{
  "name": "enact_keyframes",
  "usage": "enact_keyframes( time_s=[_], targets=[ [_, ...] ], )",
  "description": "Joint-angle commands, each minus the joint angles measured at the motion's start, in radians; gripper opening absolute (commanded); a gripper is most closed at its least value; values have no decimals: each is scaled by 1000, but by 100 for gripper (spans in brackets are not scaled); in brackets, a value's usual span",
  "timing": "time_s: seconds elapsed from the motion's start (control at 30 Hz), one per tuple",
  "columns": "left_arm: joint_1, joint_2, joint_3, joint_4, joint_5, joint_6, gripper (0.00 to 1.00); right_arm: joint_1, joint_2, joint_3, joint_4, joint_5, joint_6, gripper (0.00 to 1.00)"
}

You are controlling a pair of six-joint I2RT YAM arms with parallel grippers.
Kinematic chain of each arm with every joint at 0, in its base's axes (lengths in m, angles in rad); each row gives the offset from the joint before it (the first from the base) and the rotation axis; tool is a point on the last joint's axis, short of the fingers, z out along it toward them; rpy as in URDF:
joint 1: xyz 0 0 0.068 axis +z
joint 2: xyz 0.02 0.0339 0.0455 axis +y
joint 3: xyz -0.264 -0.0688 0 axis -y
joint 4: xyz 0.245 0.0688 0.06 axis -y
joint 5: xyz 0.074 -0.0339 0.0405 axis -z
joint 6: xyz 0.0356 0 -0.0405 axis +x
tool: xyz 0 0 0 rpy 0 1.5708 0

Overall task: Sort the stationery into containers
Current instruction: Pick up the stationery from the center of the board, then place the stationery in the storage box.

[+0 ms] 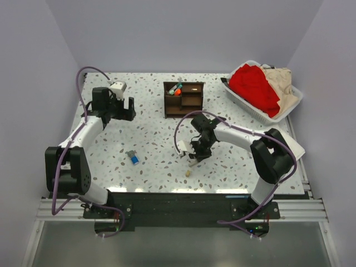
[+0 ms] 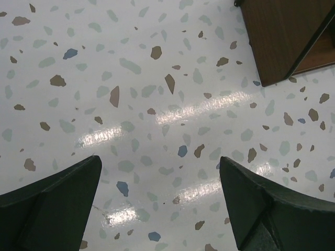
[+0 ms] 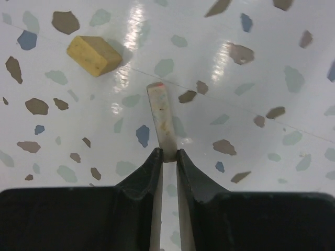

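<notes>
Three plain pale lilac-grey walls [image 1: 183, 33] close me in at the back and on both sides. Beneath me lies a glossy white tabletop [image 1: 156, 139] speckled with brown, grey-green and blue terrazzo chips. Overhead light leaves soft bright streaks [image 2: 204, 107] on its surface. Along its near edge runs a black strip [image 1: 178, 200], then silver aluminium rails [image 1: 303, 211], with a dull grey-green surface [image 1: 178, 247] below.

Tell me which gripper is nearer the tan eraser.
Right. The right gripper sits just beside the tan eraser, pinching a thin white stick; the left gripper is open, far off toward the back left.
</notes>
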Motion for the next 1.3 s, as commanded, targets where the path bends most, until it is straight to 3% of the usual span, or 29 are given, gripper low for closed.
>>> enact_keyframes(
  time_s=[0.0, 0.17, 0.33, 0.37, 0.5, 0.57, 0.67, 0.9, 1.27],
  targets=[
    [7, 19, 1, 60, 30, -17, 100, -124, 16, 172, 14, -78, 354, 0],
    [7, 53, 3, 75, 55, -30, 100, -250, 66, 257, 68, -221, 833, 0],
    [7, 70, 18, 71, 76, -62, 100, -287, 57, 218, 263, -282, 1187, 0],
    [7, 71, 20, 69, 76, -60, 100, -303, 63, 211, 299, -299, 1339, 0],
    [7, 72, 34, 54, 75, -48, 100, -328, 97, 151, 570, -400, 1664, 0],
    [7, 73, 37, 43, 70, -42, 100, -346, 108, 113, 695, -407, 1902, 0],
    [7, 73, 46, 26, 60, -42, 100, -372, 129, 36, 899, -402, 2122, 0],
    [7, 82, 73, 3, 55, -13, 100, -461, 192, 45, 942, -402, 2217, 0],
    [7, 150, 146, -10, 63, -2, 100, -481, 276, 88, 1011, -390, 2321, 0]
  ],
)
